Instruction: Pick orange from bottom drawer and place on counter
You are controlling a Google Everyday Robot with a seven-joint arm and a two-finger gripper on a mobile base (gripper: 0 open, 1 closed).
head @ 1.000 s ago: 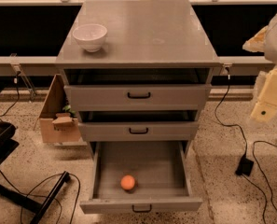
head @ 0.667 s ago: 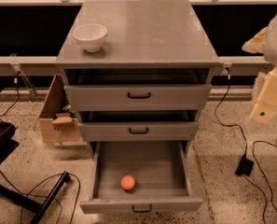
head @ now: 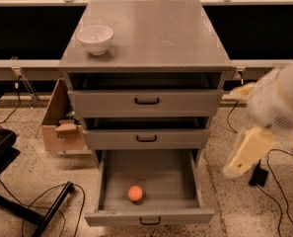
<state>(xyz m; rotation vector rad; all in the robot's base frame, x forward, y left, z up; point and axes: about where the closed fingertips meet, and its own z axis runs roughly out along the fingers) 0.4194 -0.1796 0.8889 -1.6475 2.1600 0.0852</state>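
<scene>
The orange lies in the open bottom drawer, near its front and a little left of the middle. The drawer is pulled out of the grey cabinet, its black handle at the front. The counter is the cabinet's flat grey top. My arm comes in from the right edge. My gripper is a blurred cream shape to the right of the cabinet, level with the drawer, about a drawer's width from the orange and apart from it.
A white bowl stands on the counter's left side. The two upper drawers are shut. A cardboard box sits left of the cabinet. Black cables and a chair base lie on the floor at left, more cables at right.
My arm and gripper have moved left and down towards the cabinet's right side. The orange, the drawer and the bowl have not moved.
</scene>
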